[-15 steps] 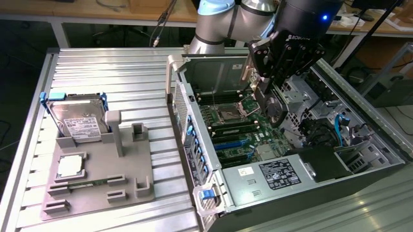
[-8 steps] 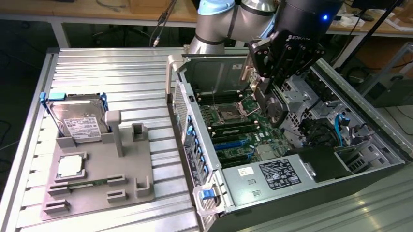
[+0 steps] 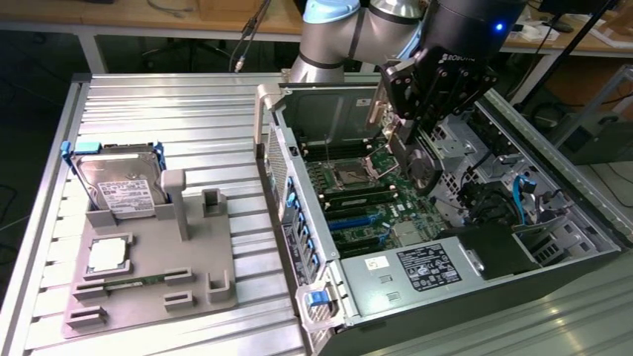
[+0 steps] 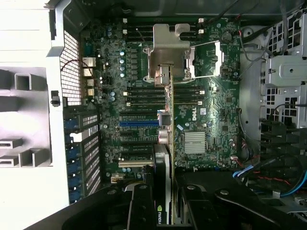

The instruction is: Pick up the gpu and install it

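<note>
My gripper [image 3: 413, 127] hangs inside the open computer case [image 3: 296, 245], shut on the gpu [image 3: 420, 165]. The gpu is a thin green card with a black round fan, held upright on edge above the motherboard [image 3: 361, 196]. In the wrist view the gpu [image 4: 166, 110] appears edge-on between the black fingers [image 4: 139, 208] of my gripper [image 4: 165, 203]. It runs across the motherboard [image 4: 206, 110], over the area by the blue expansion slot [image 4: 138, 123]. The card's lower edge floats clear of the board, not seated in any slot.
A grey parts fixture [image 3: 148, 297] on the ribbed metal table at the exterior view's left holds a silver hard drive [image 3: 118, 185], a processor [image 3: 107, 256] and a memory stick [image 3: 133, 283]. The power supply [image 3: 425, 268], drive bays and cables [image 3: 524, 193] crowd the case.
</note>
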{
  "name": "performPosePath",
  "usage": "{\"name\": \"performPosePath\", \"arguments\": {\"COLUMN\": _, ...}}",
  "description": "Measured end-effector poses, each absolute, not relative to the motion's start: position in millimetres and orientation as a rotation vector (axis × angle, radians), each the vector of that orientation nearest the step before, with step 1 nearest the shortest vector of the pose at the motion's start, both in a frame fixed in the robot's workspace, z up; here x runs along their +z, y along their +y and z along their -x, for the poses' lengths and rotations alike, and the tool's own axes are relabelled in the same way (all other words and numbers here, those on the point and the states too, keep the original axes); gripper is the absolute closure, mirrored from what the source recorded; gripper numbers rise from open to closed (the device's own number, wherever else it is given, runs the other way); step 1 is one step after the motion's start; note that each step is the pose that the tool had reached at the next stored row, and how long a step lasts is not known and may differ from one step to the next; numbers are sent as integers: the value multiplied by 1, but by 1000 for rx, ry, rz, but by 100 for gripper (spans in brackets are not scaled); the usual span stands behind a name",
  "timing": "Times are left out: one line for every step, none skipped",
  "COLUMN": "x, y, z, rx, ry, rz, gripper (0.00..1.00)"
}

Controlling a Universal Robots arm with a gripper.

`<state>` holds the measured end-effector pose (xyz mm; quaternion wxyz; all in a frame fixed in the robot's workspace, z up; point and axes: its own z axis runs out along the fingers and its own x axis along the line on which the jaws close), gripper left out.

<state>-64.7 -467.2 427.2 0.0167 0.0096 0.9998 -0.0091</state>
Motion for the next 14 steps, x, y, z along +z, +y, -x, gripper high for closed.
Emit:
{"name": "performPosePath", "arguments": {"x": 427, "y": -467, "z": 65, "rx": -28, "ry": 3108, "rz": -26, "gripper": 73}}
{"name": "performPosePath", "arguments": {"x": 427, "y": -467, "z": 65, "rx": -28, "ry": 3108, "rz": -24, "gripper": 73}}
{"name": "performPosePath", "arguments": {"x": 427, "y": -467, "z": 65, "rx": -28, "ry": 3108, "rz": -21, "gripper": 73}}
{"name": "performPosePath", "arguments": {"x": 427, "y": -467, "z": 65, "rx": -28, "ry": 3108, "rz": -19, "gripper": 73}}
{"name": "performPosePath", "arguments": {"x": 427, "y": -467, "z": 65, "rx": -28, "ry": 3108, "rz": -18, "gripper": 73}}
{"name": "performPosePath", "arguments": {"x": 427, "y": -467, "z": 65, "rx": -28, "ry": 3108, "rz": -18, "gripper": 73}}
{"name": "performPosePath", "arguments": {"x": 427, "y": -467, "z": 65, "rx": -28, "ry": 3108, "rz": -17, "gripper": 73}}
{"name": "performPosePath", "arguments": {"x": 427, "y": -467, "z": 65, "rx": -28, "ry": 3108, "rz": -17, "gripper": 73}}
{"name": "performPosePath", "arguments": {"x": 427, "y": -467, "z": 65, "rx": -28, "ry": 3108, "rz": -17, "gripper": 73}}
{"name": "performPosePath", "arguments": {"x": 427, "y": -467, "z": 65, "rx": -28, "ry": 3108, "rz": -17, "gripper": 73}}
{"name": "performPosePath", "arguments": {"x": 427, "y": -467, "z": 65, "rx": -28, "ry": 3108, "rz": -17, "gripper": 73}}
{"name": "performPosePath", "arguments": {"x": 427, "y": -467, "z": 65, "rx": -28, "ry": 3108, "rz": -17, "gripper": 73}}
{"name": "performPosePath", "arguments": {"x": 427, "y": -467, "z": 65, "rx": -28, "ry": 3108, "rz": -17, "gripper": 73}}
{"name": "performPosePath", "arguments": {"x": 427, "y": -467, "z": 65, "rx": -28, "ry": 3108, "rz": -17, "gripper": 73}}
